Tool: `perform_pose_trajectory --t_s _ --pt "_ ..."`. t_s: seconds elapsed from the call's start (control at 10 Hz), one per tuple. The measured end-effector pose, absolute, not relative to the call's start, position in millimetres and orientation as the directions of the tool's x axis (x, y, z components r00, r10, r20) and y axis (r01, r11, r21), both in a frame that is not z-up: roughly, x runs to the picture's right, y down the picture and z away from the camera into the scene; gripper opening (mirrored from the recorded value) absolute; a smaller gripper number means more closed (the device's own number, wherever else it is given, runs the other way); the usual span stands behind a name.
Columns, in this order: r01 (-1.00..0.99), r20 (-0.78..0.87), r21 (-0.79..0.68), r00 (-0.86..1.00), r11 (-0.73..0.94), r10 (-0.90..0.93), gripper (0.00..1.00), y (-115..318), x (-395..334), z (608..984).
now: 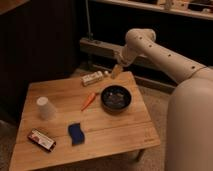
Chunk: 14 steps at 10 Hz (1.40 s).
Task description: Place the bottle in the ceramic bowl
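A small square table (125,137) of pale, grained wood stands in a dim room, seen from above. A small pale tan bottle (92,78) with a darker label band and a white cap lies on its side at the far edge of the table, cap end pointing right. The round, shallow ceramic bowl (116,97), glossy blue-black outside and mottled grey inside, sits a little nearer and to the right of it, close but apart. The bottle is not in it.

A smooth, white, rounded robot arm (160,50) reaches in from the right and bends down towards the table's far edge. Its gripper (117,71) hangs just beside the bottle's cap end, beyond the far rim of the bowl. How wide the gripper is open cannot be told. It does not seem to have hold of the bottle, which rests flat on the wood.

The task looks to be at its start. The grasp, the lift, the short carry over the rim and the release all appear to be left to do.

A slim, pointed orange object (89,100) lies just left of the bowl. A white tapered cup (45,107) stands at the left. A soft-looking blue rectangular sponge (76,133) lies near the middle front, and a flat red-and-white box (41,140) sits at the near left corner.
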<state>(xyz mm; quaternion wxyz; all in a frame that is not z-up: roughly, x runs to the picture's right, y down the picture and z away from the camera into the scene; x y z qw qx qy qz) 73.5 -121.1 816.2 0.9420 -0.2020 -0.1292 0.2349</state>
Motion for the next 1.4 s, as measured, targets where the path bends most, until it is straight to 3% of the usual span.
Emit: perform_pose_trajectory --t_s 0.6,0.9,1.4 --pt "-0.339 0.207 -0.438 0.863 0.833 0.46 0.78 -121 62 814" --pt "-0.127 0.406 -0.372 0.868 0.919 0.284 0.78 -123 37 817" --pt "0.082 0.487 -0.302 0.87 0.95 0.079 0.78 -130 -29 836"
